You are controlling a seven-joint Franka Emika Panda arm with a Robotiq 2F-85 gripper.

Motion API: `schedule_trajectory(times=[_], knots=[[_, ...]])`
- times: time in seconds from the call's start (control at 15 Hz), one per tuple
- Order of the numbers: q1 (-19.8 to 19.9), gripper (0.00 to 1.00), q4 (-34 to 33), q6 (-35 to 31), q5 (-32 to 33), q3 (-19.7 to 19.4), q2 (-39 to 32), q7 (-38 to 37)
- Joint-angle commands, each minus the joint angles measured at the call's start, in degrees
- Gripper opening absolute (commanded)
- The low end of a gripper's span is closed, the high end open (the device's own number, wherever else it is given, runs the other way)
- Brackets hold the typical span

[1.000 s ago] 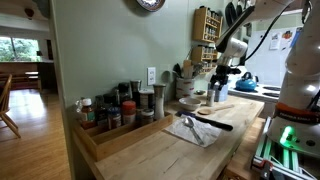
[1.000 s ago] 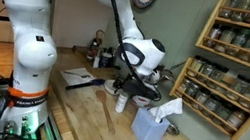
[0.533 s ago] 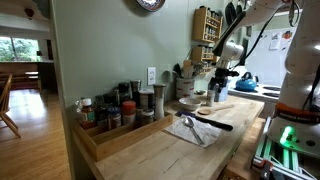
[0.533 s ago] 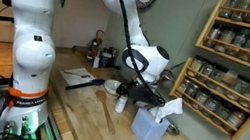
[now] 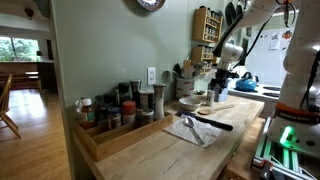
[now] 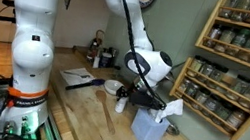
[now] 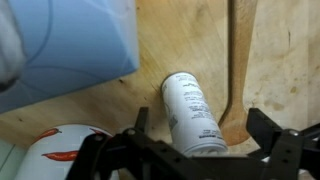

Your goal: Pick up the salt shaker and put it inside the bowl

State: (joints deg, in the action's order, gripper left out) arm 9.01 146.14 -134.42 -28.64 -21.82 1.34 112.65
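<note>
The salt shaker (image 7: 190,110) is a white cylinder with small print, standing on the wooden counter. In the wrist view it shows between the two dark fingers of my gripper (image 7: 200,128), which is open; neither finger touches it. In both exterior views the gripper (image 6: 143,95) (image 5: 218,86) hangs low over the counter close to the shaker (image 6: 121,104) (image 5: 213,96). The bowl (image 6: 112,86) (image 5: 188,103), pale and shallow, sits a short way from the shaker and is out of the wrist view.
A blue tissue box (image 7: 70,40) (image 6: 150,125) stands close beside the shaker. A wooden spoon (image 7: 238,70) (image 6: 108,113) lies on its other side. A white round utensil crock with red marks (image 7: 55,155) sits near the box. A spice rack (image 6: 238,58) hangs on the wall.
The arm has swung lower and toward the tissue box over the last second. The gripper stays open, and the shaker and bowl have not moved.
</note>
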Motion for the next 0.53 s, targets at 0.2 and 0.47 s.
schedule_trajectory(times=[0.2,0.47], knots=[[2.0,1.0,0.2,-0.6,-1.9,4.6,-0.6,4.1],[2.5,1.0,0.5,-5.0,-3.4,5.2,-1.8,8.1]])
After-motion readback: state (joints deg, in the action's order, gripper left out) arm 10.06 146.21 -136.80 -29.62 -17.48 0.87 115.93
